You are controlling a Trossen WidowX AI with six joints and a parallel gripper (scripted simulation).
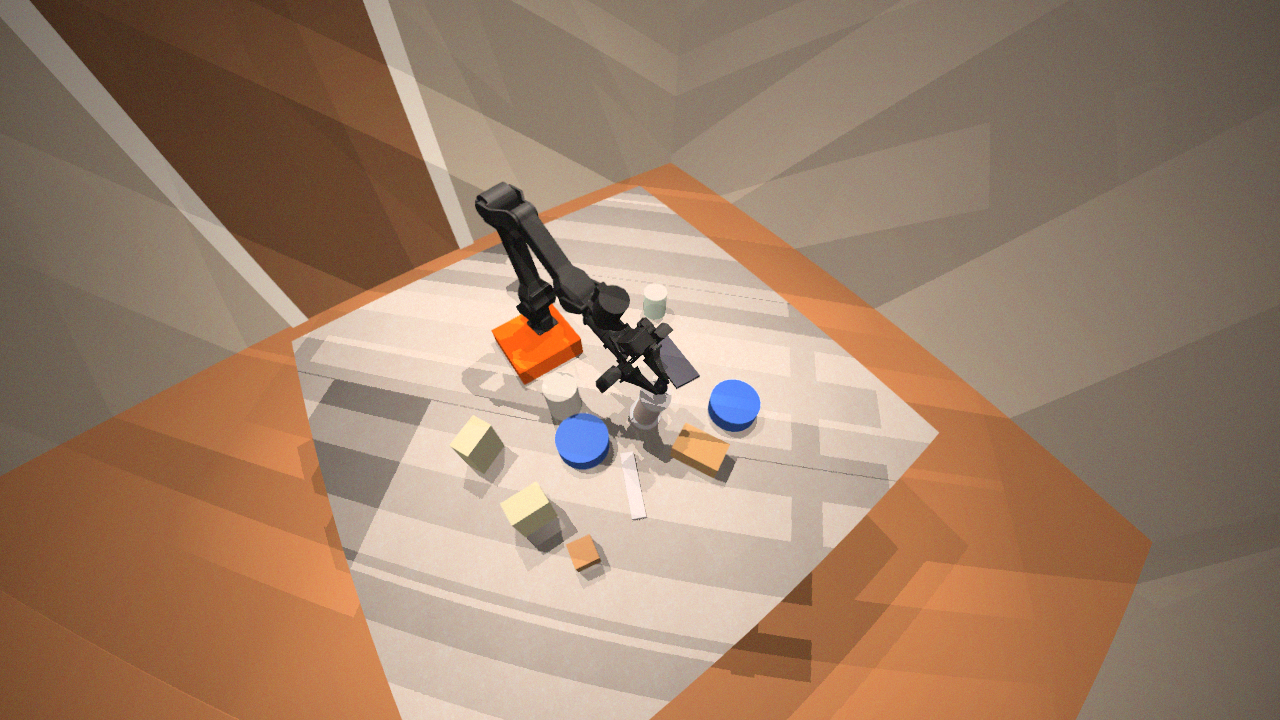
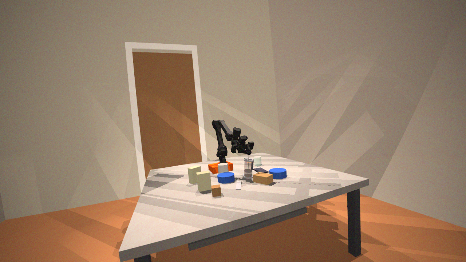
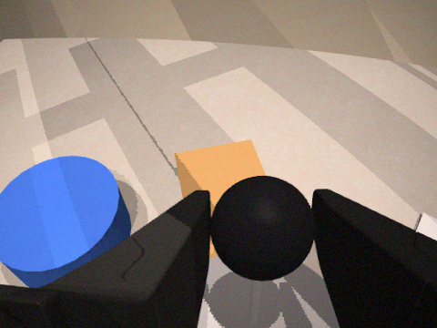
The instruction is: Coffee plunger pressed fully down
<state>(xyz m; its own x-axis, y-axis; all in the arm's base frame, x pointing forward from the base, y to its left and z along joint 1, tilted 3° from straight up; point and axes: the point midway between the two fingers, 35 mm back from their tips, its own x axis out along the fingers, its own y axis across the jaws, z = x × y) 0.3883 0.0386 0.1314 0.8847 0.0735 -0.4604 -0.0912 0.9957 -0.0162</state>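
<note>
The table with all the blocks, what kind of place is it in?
It looks like a plain indoor room, maybe for robot practice. You can see a brown door in a white frame, a robot arm on the table, and blocks set around it.
</note>
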